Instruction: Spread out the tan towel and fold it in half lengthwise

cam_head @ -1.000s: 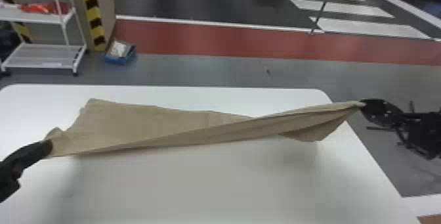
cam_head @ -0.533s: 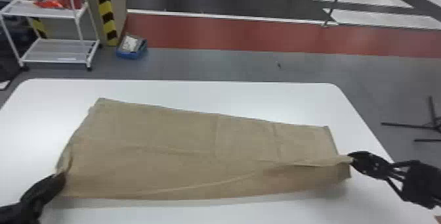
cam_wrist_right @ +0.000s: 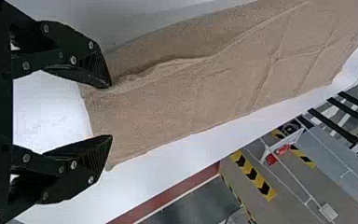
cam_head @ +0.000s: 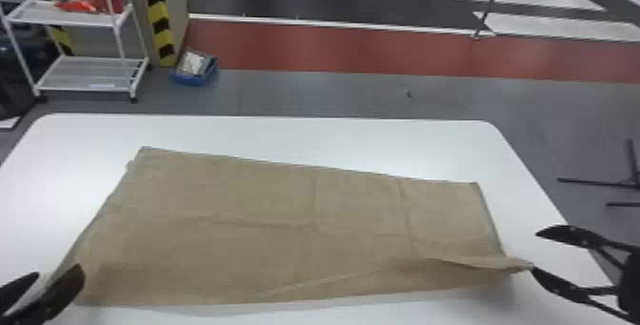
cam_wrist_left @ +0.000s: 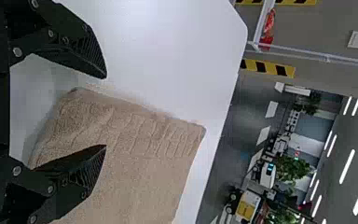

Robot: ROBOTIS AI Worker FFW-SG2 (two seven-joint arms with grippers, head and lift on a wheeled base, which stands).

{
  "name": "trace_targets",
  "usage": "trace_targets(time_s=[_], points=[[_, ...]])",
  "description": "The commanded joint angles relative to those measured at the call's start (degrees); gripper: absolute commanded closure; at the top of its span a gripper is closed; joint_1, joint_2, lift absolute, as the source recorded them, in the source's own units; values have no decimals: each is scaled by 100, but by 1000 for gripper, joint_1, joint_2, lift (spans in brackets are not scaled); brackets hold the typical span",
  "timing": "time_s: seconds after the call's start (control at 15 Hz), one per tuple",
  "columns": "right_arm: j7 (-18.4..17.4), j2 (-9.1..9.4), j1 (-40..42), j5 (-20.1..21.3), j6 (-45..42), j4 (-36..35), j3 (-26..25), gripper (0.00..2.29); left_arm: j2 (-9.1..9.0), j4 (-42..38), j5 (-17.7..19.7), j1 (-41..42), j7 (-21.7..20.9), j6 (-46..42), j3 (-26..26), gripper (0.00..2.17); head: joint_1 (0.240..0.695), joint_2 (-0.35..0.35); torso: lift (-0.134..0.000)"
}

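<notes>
At the tan towel's (cam_head: 285, 214) near left corner, the left gripper (cam_head: 58, 274) has its fingers apart, one over the cloth. The towel lies spread on the white counter (cam_head: 333, 138), long axis running left to right between the arms, its near long edge closer to both than its far one. Folding lengthwise likely means carrying that near edge away, each arm taking its own corner. Beyond the far edge is room to work. A raised crease runs toward the near right corner, where the right gripper (cam_head: 535, 251) stands, fingers parted.
</notes>
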Motion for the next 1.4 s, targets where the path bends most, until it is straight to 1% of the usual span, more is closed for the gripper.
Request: trace_targets(time_s=[0.0, 0.27, 0.4, 0.53, 0.6, 0.67, 0.87, 0.93, 1.13, 1.27, 1.33], points=[[117, -14, 59, 70, -62, -66, -67, 36, 6, -43, 75, 23, -106, 0, 121, 26, 695, -160, -118], [223, -208, 340, 457, -132, -163, -76, 73, 41, -52, -109, 102, -836, 53, 561, 33, 695, -162, -118], [434, -252, 437, 553, -220, -180, -76, 83, 50, -26, -162, 163, -1003, 53, 745, 33, 695, -158, -118], [574, -243, 524, 633, -220, -216, 47, 93, 50, 1, -162, 190, -1029, 53, 868, 33, 695, -145, -118], [583, -234, 524, 720, -220, -207, 152, 97, 41, 1, -162, 198, -1047, 53, 877, 33, 695, -136, -118], [574, -225, 533, 808, -202, -189, 214, 120, 41, -8, -162, 198, -1047, 70, 877, 33, 695, -113, -118], [601, -216, 524, 949, -79, -189, 513, 225, 41, -43, -162, 190, -1091, 70, 842, 36, 695, -90, -118], [690, -208, 507, 1010, -44, -189, 574, 289, 41, -43, -162, 190, -1091, 88, 833, 36, 695, -85, -118], [690, -216, 498, 1169, 114, -207, 680, 316, 59, -34, -162, 190, -1091, 88, 833, 36, 695, -63, -118], [690, -234, 480, 1169, 202, -216, 671, 535, 68, -43, -162, 190, -1091, 88, 833, 36, 695, -60, -118], [690, -243, 463, 1151, 202, -224, 662, 724, 59, -52, -162, 190, -1126, 88, 825, 39, 695, -62, -118]])
